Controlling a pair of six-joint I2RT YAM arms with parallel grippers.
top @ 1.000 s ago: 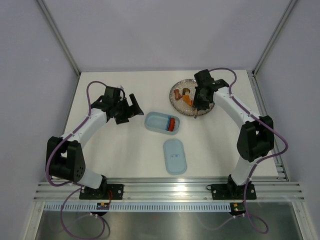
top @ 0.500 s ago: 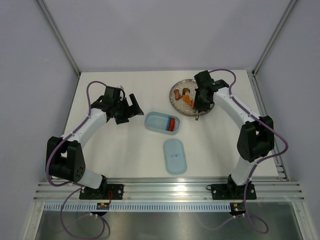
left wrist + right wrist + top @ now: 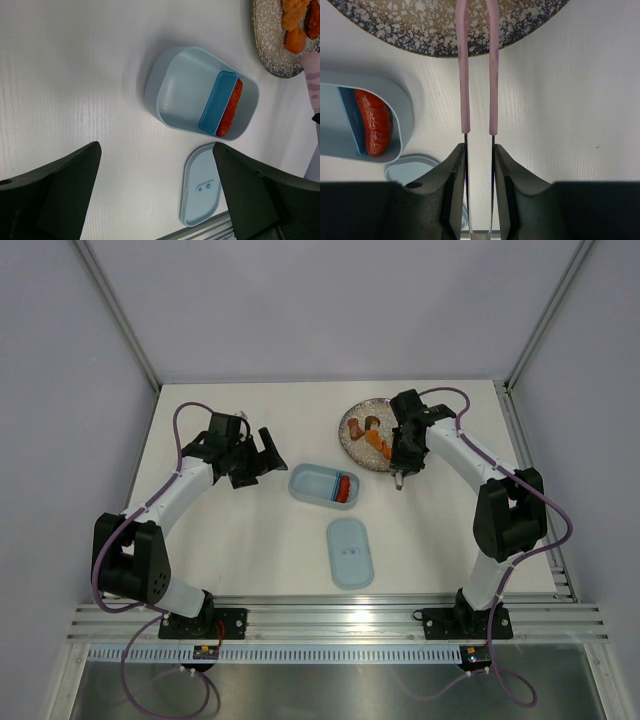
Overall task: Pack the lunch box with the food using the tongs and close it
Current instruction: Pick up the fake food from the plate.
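White table [image 3: 235, 535]: speckled plate [image 3: 353, 450] near lunch box [image 3: 310, 483], lid [image 3: 350, 552] apart, tongs [image 3: 463, 75] over plate.

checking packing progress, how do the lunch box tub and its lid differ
The tub is deep and holds a red food piece beside a blue divider; the lid is shallow and empty. The tub lies nearer the plate, the lid farther from it. Both are pale-blue oblongs.

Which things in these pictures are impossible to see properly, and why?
- Tips of the tongs: right wrist view, cut off by the top edge, any held piece unseen.
- The food on the plate: left wrist view, cut by the corner; top view, too small to count.
- The lid: right wrist view, mostly behind the right gripper.
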